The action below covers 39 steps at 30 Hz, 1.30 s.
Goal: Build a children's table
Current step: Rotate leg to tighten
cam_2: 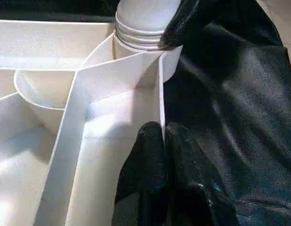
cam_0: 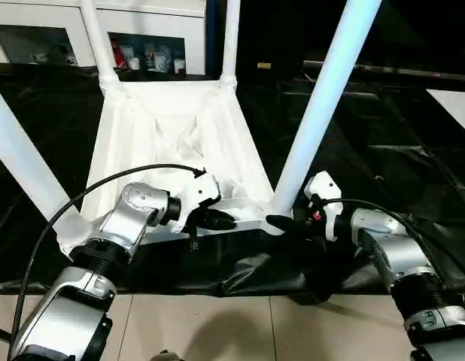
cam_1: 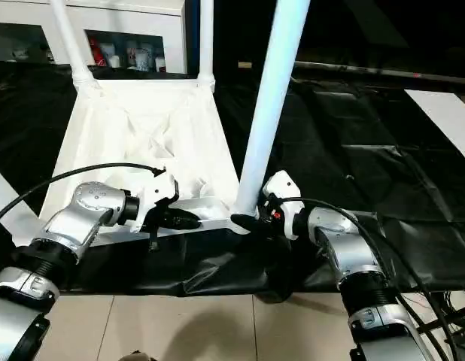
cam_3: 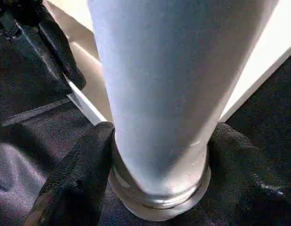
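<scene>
Between right pincer [cam_3: 155,183] fingers, table leg [cam_3: 169,94].

Head pair looks down from above; each wrist camera sits close at the table's near corner.

The two eye views face forward and down over the silver forearms at the upturned white plastic table top [cam_0: 172,143] on black sheeting [cam_1: 353,135], side by side. The left wrist view looks closely along its black gripper [cam_2: 164,141] at the ribbed rim; the right wrist view is closer still, facing the white tapered tubular leg [cam_3: 159,94], whose base both wrist views share.
</scene>
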### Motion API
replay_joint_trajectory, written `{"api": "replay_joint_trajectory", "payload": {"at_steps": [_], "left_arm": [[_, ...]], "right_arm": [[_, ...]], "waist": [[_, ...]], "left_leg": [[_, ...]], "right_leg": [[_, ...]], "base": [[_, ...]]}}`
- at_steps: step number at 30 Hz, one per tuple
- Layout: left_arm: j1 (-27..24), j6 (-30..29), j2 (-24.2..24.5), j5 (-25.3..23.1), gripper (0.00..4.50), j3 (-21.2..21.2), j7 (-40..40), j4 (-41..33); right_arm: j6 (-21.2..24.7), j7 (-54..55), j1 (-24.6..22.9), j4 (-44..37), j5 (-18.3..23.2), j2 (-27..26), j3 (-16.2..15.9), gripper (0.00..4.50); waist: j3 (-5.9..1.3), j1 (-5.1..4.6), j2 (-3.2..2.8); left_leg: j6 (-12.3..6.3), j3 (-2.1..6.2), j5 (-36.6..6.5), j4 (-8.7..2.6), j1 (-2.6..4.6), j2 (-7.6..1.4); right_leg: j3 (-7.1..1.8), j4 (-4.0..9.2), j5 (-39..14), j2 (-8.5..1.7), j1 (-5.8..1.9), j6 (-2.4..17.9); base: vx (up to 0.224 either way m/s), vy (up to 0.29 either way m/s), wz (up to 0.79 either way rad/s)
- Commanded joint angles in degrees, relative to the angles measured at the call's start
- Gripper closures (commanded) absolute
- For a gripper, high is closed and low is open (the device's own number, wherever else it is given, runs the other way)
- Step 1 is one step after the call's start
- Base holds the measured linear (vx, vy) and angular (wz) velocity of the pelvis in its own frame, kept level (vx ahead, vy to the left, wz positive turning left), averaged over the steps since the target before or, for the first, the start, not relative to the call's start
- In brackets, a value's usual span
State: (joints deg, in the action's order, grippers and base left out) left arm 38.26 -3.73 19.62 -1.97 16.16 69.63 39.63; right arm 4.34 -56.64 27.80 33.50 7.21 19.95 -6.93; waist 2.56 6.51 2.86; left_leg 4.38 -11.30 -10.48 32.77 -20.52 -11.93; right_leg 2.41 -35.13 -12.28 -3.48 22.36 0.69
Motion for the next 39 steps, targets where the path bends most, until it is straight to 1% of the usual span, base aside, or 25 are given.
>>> {"api": "replay_joint_trajectory", "payload": {"at_steps": [1,4,6,7,8,9,10,12,13,14,15,18,21,22,23,24,25,27,31,32,34,35,36,37,39], "left_arm": [[-1.4,-0.7,-0.5,-1.2,4.50,2.5,1.2,0.4],[-1.4,-0.9,-0.6,-1.5,4.50,2.4,0.5,0.8],[-0.7,-1.5,-1.6,-2.1,4.50,1.7,-3.3,2.3],[-0.5,-1.6,-1.8,-2.2,4.50,1.5,-4.0,2.6],[0.6,-2.7,-3.4,-2.8,4.50,0.5,-9.2,4.6],[1.0,-3.2,-4.0,-3.1,4.50,0.2,-11.2,5.4],[1.0,-3.2,-4.0,-3.1,4.50,0.1,-11.4,5.4],[2.2,-4.5,-6.3,-4.0,4.50,-0.4,-17.2,7.8],[3.5,-6.0,-9.6,-4.4,4.50,-1.1,-23.5,10.0],[3.5,-6.1,-9.8,-4.4,4.50,-1.2,-23.8,10.1],[4.6,-7.1,-12.9,-4.5,4.50,-1.5,-28.2,11.7],[5.5,-7.4,-16.0,-5.0,4.50,-0.8,-30.7,13.1],[5.9,-6.5,-17.3,-5.8,4.50,0.3,-31.0,14.2],[5.9,-6.3,-17.2,-6.1,4.50,0.8,-30.3,14.3],[5.9,-6.3,-17.2,-6.1,4.50,0.8,-30.3,14.3],[6.0,-6.1,-17.3,-6.4,4.50,1.0,-30.1,14.7],[6.1,-6.0,-17.1,-6.5,4.50,1.0,-30.0,14.8],[6.3,-5.6,-16.0,-6.8,4.50,0.7,-30.1,15.8],[6.6,-5.3,-15.1,-7.2,4.50,0.5,-29.7,16.7],[6.5,-4.8,-14.2,-7.2,4.50,0.6,-28.4,16.5],[6.4,-4.5,-13.6,-7.2,4.50,0.6,-27.5,16.4],[6.3,-2.6,-12.3,-7.3,4.50,0.8,-25.8,16.4],[6.3,-2.3,-12.0,-7.2,4.50,0.8,-25.5,16.4],[6.2,-0.5,-11.2,-7.2,4.50,0.8,-24.3,16.4],[6.1,1.0,-10.6,-7.0,4.50,0.9,-23.0,16.4]], "right_arm": [[0.0,-0.9,0.1,0.7,0.5,-0.1,0.1,1.80],[0.3,0.3,-0.3,1.3,0.6,-0.5,0.5,1.83],[0.1,6.4,0.2,4.0,-0.3,-1.9,2.1,1.84],[0.1,7.4,0.3,4.5,-0.4,-2.1,2.4,1.85],[-0.3,14.3,0.9,7.1,-1.4,-3.7,3.8,1.85],[-0.4,16.9,1.0,8.0,-1.8,-4.3,4.3,1.85],[-0.4,17.1,1.1,8.1,-1.8,-4.3,4.3,1.85],[1.4,26.9,1.7,10.2,-1.8,-7.1,6.9,1.85],[2.6,35.6,2.4,11.7,-1.5,-10.3,9.1,1.85],[2.6,36.0,2.4,11.8,-1.5,-10.5,9.1,1.85],[3.2,42.5,3.3,12.9,-1.8,-13.2,10.0,1.85],[2.8,45.2,4.6,13.7,-2.6,-15.5,9.2,1.85],[1.4,45.0,5.5,14.4,-3.9,-16.6,7.6,1.85],[0.7,44.4,5.8,14.6,-3.3,-16.8,7.9,1.85],[0.7,44.4,5.8,14.6,-3.3,-16.8,7.9,1.50],[0.4,44.4,6.0,14.9,-2.9,-17.1,8.4,1.50],[0.0,44.3,6.1,14.8,-2.6,-17.2,8.8,1.29],[-1.7,43.2,6.4,14.0,-1.2,-17.0,10.1,1.07],[-2.9,42.6,6.9,13.6,-1.4,-16.1,10.2,0.73],[-3.0,41.8,6.4,12.1,-3.0,-13.9,9.1,0.63],[-3.1,40.8,5.9,10.9,-3.9,-12.6,8.3,0.53],[-0.3,34.0,3.3,5.7,-1.5,-10.1,8.3,0.53],[0.5,31.8,2.3,3.9,-0.7,-9.4,8.2,0.53],[2.2,26.2,-0.4,-0.8,1.0,-7.0,7.6,0.53],[2.8,22.6,-2.4,-3.7,1.7,-5.2,6.9,0.53]], "waist": [[-3.44,-0.08,-0.03],[-3.48,-0.04,0.00],[-3.41,-0.12,0.05],[-3.15,-0.29,-0.05],[-2.94,-0.50,-0.07],[-2.71,-0.67,-0.01],[-2.71,-0.67,-0.01],[-2.57,-1.02,-0.11],[-2.59,-1.24,-0.19],[-2.53,-1.30,-0.23],[-2.63,-1.35,-0.27],[-2.78,-1.35,-0.18],[-2.92,-1.32,-0.34],[-2.96,-1.30,-0.29],[-3.03,-1.28,-0.27],[-3.09,-1.28,-0.26],[-3.02,-1.33,-0.12],[-2.90,-1.29,-0.12],[-2.72,-1.47,-0.11],[-2.72,-1.46,0.10],[-2.70,-1.44,0.11],[-2.71,-1.41,0.04],[-2.84,-1.16,0.27],[-2.84,-1.17,0.23],[-2.96,-0.97,0.24]], "left_leg": [[-3.76,0.53,-4.4,-2.84,0.65,-1.75],[-3.91,0.53,-4.2,-2.80,0.63,-1.75],[-3.81,0.52,-4.4,-2.83,0.62,-1.72],[-3.18,0.59,-5.9,-3.05,0.69,-1.71],[-2.06,0.64,-8.5,-3.25,0.94,-1.70],[-0.63,0.73,-10.9,-3.48,1.15,-1.70],[-0.63,0.73,-10.9,-3.48,1.15,-1.70],[1.29,0.95,-14.3,-3.80,1.60,-1.75],[1.68,1.07,-14.4,-3.93,1.37,-1.72],[1.95,1.06,-14.9,-4.02,1.49,-1.74],[2.10,1.02,-15.6,-3.90,1.84,-1.68],[1.75,1.17,-14.8,-3.98,1.32,-1.57],[1.00,1.05,-13.0,-3.83,1.16,-1.52],[0.82,1.08,-12.6,-3.83,1.07,-1.53],[0.49,1.03,-11.9,-3.77,0.98,-1.52],[0.14,0.99,-11.2,-3.70,0.91,-1.49],[-0.06,0.97,-11.0,-3.74,0.86,-1.48],[-0.28,0.96,-11.9,-3.80,0.94,-1.49],[0.05,1.06,-13.7,-3.99,0.97,-1.59],[0.08,1.09,-13.8,-4.01,0.95,-1.58],[-0.05,1.13,-13.1,-4.00,0.75,-1.60],[-0.34,1.07,-13.1,-3.95,0.77,-1.50],[-1.19,1.07,-12.3,-3.82,0.71,-1.65],[-2.27,1.11,-10.8,-3.80,0.45,-1.50],[-3.09,1.10,-9.4,-3.58,0.59,-1.68]], "right_leg": [[-2.30,2.65,4.3,-4.25,-2.85,14.4],[-2.28,2.57,4.7,-4.27,-2.91,14.6],[-2.29,2.62,4.4,-4.31,-2.83,14.6],[-2.30,3.03,1.8,-4.42,-2.62,14.5],[-2.33,3.57,-2.8,-4.53,-2.44,13.9],[-2.36,4.05,-7.7,-4.61,-2.29,13.2],[-2.36,4.05,-7.7,-4.61,-2.29,13.2],[-2.52,4.88,-15.5,-4.78,-1.94,11.2],[-2.54,4.93,-16.5,-4.71,-1.99,10.4],[-2.60,5.07,-17.1,-4.72,-1.76,10.1],[-2.57,5.26,-17.7,-4.63,-1.52,9.9],[-2.58,5.19,-16.1,-4.58,-1.86,9.0],[-2.60,4.83,-11.2,-4.48,-1.97,9.5],[-2.57,4.74,-10.3,-4.48,-2.08,9.7],[-2.56,4.56,-8.6,-4.50,-2.21,10.0],[-2.55,4.37,-6.8,-4.45,-2.28,10.4],[-2.48,4.36,-6.4,-4.39,-2.33,10.7],[-2.52,4.55,-8.1,-4.52,-2.24,10.6],[-2.53,4.96,-11.9,-4.63,-2.09,10.1],[-2.48,5.03,-12.6,-4.63,-2.08,9.9],[-2.49,4.99,-12.6,-4.67,-2.20,9.5],[-2.50,5.05,-12.3,-4.56,-2.23,9.4],[-2.62,4.85,-10.1,-4.64,-2.52,9.0],[-2.49,4.66,-7.3,-4.35,-2.87,9.3],[-2.57,4.35,-3.7,-4.42,-2.81,9.7]], "base": [[0.000,0.000,0.00],[0.000,0.000,0.00],[0.000,0.000,0.00],[0.000,0.000,0.00],[0.000,0.000,0.00],[0.000,0.000,0.00],[0.000,0.000,0.00],[0.000,0.000,0.00],[0.000,0.000,0.00],[0.000,0.000,0.00],[0.000,0.000,0.00],[0.000,0.000,0.00],[0.000,0.000,0.00],[0.000,0.000,0.00],[0.000,0.000,0.00],[0.000,0.000,0.00],[0.000,0.000,0.00],[0.000,0.000,0.00],[0.000,0.000,0.00],[0.000,0.000,0.00],[0.000,0.000,0.00],[0.000,0.000,0.00],[0.000,0.000,0.00],[0.000,0.000,0.00],[0.000,0.000,0.00]]}}
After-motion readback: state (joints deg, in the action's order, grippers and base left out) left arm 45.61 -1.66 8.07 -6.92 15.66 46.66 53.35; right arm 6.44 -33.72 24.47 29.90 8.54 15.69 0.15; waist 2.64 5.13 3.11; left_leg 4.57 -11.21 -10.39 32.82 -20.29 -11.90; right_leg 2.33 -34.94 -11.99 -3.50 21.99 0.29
